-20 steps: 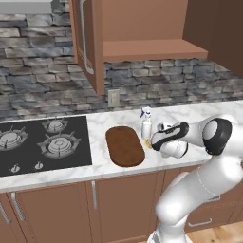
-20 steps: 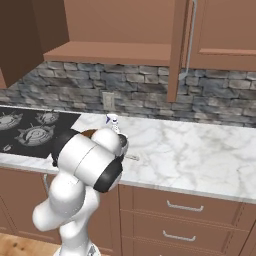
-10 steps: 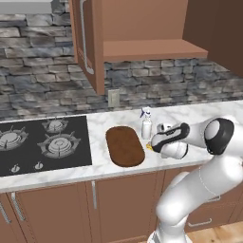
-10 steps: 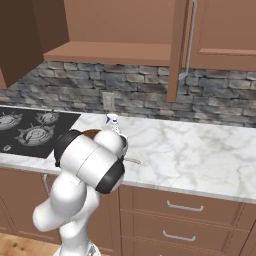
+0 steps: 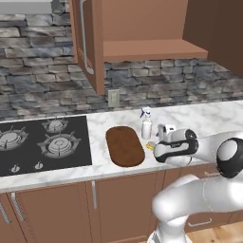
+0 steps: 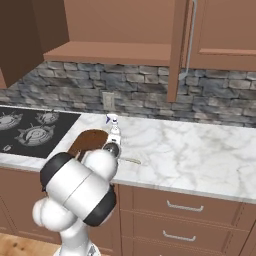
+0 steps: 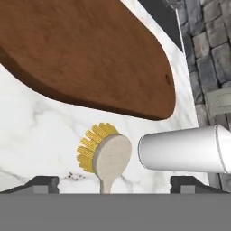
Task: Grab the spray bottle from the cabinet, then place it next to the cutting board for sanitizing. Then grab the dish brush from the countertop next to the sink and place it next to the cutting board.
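On the white marble countertop (image 5: 209, 118), the dish brush (image 7: 104, 155) is lying flat with its yellow bristles pointing toward the right long side of the dark cutting board (image 7: 90, 54), close to that side but not touching it. The spray bottle (image 5: 146, 124) is standing upright just beside the brush head and near the board's right long edge; from the left base view it is sitting toward the back of the worktop, in front of the stone wall. In the hand view the bottle's white body (image 7: 185, 149) is showing sideways, a narrow gap apart from the brush head. The gripper (image 7: 115, 182) is hanging low over the brush with its two dark finger tips (image 7: 43, 182) spread wide, one on each side of the pale handle, and neither is touching it. In the left base view the gripper (image 5: 159, 142) is hanging over the middle of the worktop, right of the board (image 5: 124, 145). In the right base view the brush's thin handle (image 6: 131, 160) is reaching out past the arm to the right along the worktop. The black stovetop (image 5: 42, 147) is occupying the left end of the worktop, and the cabinet (image 5: 142, 42) above is standing with its door swung open.
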Robot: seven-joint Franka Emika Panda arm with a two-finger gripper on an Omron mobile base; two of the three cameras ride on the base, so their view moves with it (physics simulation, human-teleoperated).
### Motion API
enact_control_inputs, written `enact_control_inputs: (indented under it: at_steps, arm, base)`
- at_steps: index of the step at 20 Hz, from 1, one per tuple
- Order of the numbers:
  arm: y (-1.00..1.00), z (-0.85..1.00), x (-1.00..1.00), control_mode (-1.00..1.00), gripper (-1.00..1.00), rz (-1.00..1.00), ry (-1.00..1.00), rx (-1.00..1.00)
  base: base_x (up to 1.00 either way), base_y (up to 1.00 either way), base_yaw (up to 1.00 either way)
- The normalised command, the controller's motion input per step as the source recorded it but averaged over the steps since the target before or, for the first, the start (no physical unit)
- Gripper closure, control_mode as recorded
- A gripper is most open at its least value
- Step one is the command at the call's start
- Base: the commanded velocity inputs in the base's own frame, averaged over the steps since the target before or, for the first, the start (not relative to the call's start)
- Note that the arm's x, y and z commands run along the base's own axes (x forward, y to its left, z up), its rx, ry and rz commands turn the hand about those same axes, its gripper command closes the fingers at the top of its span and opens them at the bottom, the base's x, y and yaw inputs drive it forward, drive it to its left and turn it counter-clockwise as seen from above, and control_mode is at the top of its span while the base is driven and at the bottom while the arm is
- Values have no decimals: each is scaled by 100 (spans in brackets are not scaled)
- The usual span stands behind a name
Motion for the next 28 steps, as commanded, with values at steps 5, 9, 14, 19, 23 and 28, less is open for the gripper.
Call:
enact_control_inputs:
  at_steps: [5,9,14,19,23,28]
  arm:
    - [22,100,-28,-100,-100,0,-5,0]
    - [7,100,-17,-100,-100,0,-3,1]
    - [1,100,-18,-100,-100,0,1,2]
    - [0,100,-72,-100,-100,0,16,0]
    - [0,100,-100,-100,-100,0,14,0]
    - [-4,44,-100,-100,-100,10,-18,0]
  base:
    - [0,0,0]
    - [0,0,0]
    - [0,0,0]
    - [0,0,0]
    - [0,0,0]
    - [0,0,0]
